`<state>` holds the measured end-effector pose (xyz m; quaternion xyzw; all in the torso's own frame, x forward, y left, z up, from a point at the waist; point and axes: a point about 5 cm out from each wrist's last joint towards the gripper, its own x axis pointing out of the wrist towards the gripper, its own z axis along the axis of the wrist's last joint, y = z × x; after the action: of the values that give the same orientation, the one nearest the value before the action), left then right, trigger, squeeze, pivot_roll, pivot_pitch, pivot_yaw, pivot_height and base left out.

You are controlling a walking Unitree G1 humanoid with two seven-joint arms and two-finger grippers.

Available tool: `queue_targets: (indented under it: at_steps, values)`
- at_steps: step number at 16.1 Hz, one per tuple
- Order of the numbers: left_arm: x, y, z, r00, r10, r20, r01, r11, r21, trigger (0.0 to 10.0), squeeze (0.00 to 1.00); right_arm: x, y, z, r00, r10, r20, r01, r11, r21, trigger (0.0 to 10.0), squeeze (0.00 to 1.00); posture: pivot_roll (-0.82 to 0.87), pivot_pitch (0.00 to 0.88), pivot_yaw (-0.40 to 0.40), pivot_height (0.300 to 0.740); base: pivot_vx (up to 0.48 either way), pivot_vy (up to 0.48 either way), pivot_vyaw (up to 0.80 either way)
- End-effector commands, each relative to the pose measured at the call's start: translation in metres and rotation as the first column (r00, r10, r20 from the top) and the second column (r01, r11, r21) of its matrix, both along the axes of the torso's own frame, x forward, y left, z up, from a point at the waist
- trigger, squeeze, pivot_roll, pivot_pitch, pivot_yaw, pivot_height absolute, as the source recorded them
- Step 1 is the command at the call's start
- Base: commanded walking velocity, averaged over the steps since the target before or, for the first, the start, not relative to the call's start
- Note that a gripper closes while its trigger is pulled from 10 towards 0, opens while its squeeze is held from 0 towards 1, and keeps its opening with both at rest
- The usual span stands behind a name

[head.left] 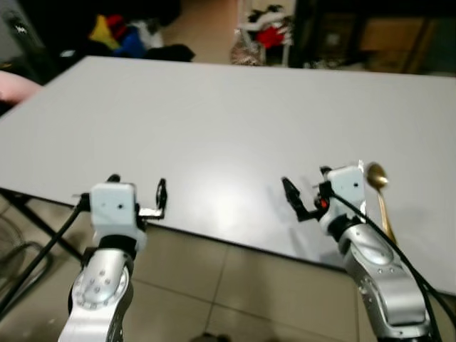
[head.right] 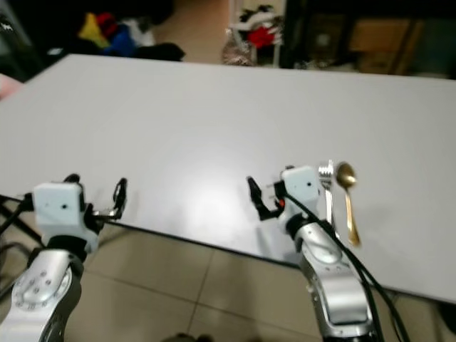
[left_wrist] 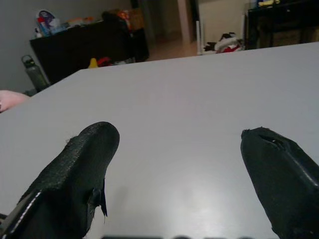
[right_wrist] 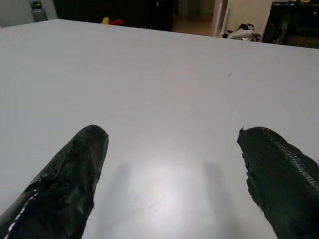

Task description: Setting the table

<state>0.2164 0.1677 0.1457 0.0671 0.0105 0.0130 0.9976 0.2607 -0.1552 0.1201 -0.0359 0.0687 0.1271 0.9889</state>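
Note:
A gold spoon [head.left: 382,201] lies on the white table [head.left: 214,114] near its front edge, bowl pointing away from me. A silver fork [head.right: 326,179] lies right beside it, partly hidden behind my right wrist. My right gripper [head.left: 306,188] is open over the table's front edge, just left of the cutlery, holding nothing. In the right wrist view its black fingers [right_wrist: 75,174] stand wide apart above bare tabletop. My left gripper [head.left: 138,187] is also open and empty, at the front edge further left. The left wrist view has its fingertips [left_wrist: 87,159] spread over the table.
A pink object [head.left: 13,87] pokes in at the table's left edge. Coloured clothes [head.left: 121,34] and a rack with red items [head.left: 265,34] stand on the floor beyond the far edge. Black table legs and cables [head.left: 32,228] run over the tiled floor below left.

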Motion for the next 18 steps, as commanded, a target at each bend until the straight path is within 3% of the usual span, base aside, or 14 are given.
queue_targets:
  at_steps: [1, 2, 6, 7, 13, 18]
  values:
    - [0.002, 0.003, -0.006, 0.999, -0.022, -0.044, 0.022, 1.0, 0.01, 10.0, 0.91, 0.005, 0.006, 0.004, 1.0, 0.011, 0.004, -0.011, 0.999, 0.041, 10.0, 1.0, -0.09, 0.0, 0.08, 0.74, 0.0, 0.0, 0.8]
    - [0.004, 0.002, -0.008, 0.999, -0.034, -0.042, 0.035, 0.999, 0.038, 10.0, 0.74, 0.007, 0.006, 0.006, 1.0, 0.01, 0.012, -0.01, 0.999, 0.037, 10.0, 1.0, -0.09, 0.0, 0.079, 0.74, 0.0, 0.0, 0.8]
    - [0.003, 0.007, -0.016, 0.998, -0.01, -0.062, 0.017, 0.994, 0.108, 10.0, 0.54, 0.01, 0.006, 0.009, 0.999, 0.04, 0.016, -0.04, 0.999, 0.011, 10.0, 1.0, -0.09, 0.0, 0.077, 0.74, 0.0, 0.0, 0.8]
    - [0.0, 0.009, -0.016, 0.998, 0.002, -0.069, 0.006, 0.993, 0.114, 10.0, 0.44, 0.009, 0.005, 0.007, 0.999, 0.051, 0.006, -0.051, 0.999, -0.007, 10.0, 1.0, -0.09, 0.0, 0.072, 0.74, 0.0, 0.0, 0.8]
    - [-0.008, 0.009, -0.007, 0.999, 0.017, -0.034, -0.013, 0.995, 0.1, 10.0, 0.29, 0.002, 0.01, 0.002, 0.997, 0.072, -0.025, -0.072, 0.997, -0.015, 10.0, 1.0, -0.07, 0.0, 0.059, 0.74, 0.0, 0.0, 0.8]
    - [-0.012, 0.008, -0.004, 0.999, 0.005, -0.045, 0.0, 0.996, 0.094, 10.0, 0.19, -0.001, 0.014, -0.001, 0.997, 0.055, -0.052, -0.051, 0.996, 0.074, 10.0, 1.0, -0.05, 0.019, 0.048, 0.74, 0.0, 0.0, 0.8]
